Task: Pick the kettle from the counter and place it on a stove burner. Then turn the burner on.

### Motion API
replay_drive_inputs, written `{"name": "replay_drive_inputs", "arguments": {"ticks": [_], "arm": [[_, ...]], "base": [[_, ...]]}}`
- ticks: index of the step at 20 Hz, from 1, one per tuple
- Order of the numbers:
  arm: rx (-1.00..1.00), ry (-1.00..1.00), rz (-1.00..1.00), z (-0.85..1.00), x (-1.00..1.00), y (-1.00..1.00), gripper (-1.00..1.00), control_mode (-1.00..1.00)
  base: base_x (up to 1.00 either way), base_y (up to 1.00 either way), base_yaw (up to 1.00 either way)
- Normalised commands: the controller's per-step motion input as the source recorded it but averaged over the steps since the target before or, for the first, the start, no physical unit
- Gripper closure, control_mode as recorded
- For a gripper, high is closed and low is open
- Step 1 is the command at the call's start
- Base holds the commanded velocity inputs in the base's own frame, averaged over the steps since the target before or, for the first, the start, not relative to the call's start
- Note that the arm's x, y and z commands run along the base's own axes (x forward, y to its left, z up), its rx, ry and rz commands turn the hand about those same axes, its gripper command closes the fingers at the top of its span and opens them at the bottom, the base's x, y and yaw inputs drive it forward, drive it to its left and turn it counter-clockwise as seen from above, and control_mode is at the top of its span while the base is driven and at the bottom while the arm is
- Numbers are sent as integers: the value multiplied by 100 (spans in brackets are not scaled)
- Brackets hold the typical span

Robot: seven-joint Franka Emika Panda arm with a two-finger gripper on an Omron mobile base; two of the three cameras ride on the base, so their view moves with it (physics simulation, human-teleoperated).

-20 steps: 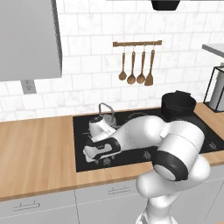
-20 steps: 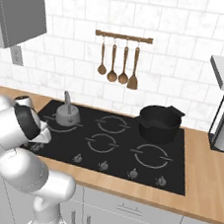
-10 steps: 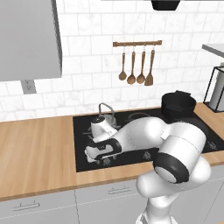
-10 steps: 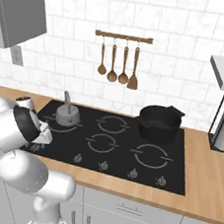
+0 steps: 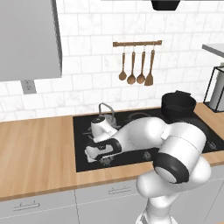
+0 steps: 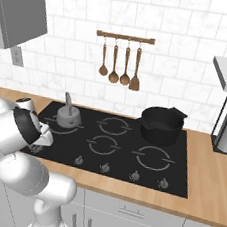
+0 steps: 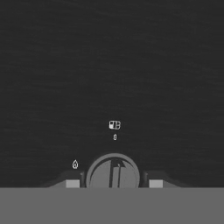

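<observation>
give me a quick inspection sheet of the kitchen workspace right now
surface: light-brown wooden counter with a black stove top set into it.
job's things: the kettle stands upright on the rear left burner; a burner knob sits between the pincer's fingertips, its mark pointing at the 0.
clutter: black pot on the rear right burner.
grippers: pincer open, low over the stove's front left knob row, one fingertip each side of the knob; contact cannot be told.
cables: nothing seen.
surroundings: white tiled wall, four wooden utensils hanging on a rail, grey wall cabinet, grey drawer fronts below.
</observation>
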Motion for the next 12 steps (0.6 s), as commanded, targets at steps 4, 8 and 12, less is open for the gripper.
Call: {"name": "replay_drive_inputs", "arguments": {"ticks": [4,8,12], "arm": [[0,0,24,0,-3,0,100,-100],[0,-4,42,0,-10,1,100,-100],[0,-3,38,0,-12,0,100,-100]], "base": [[0,0,0],[0,0,0],[0,0,0]]}}
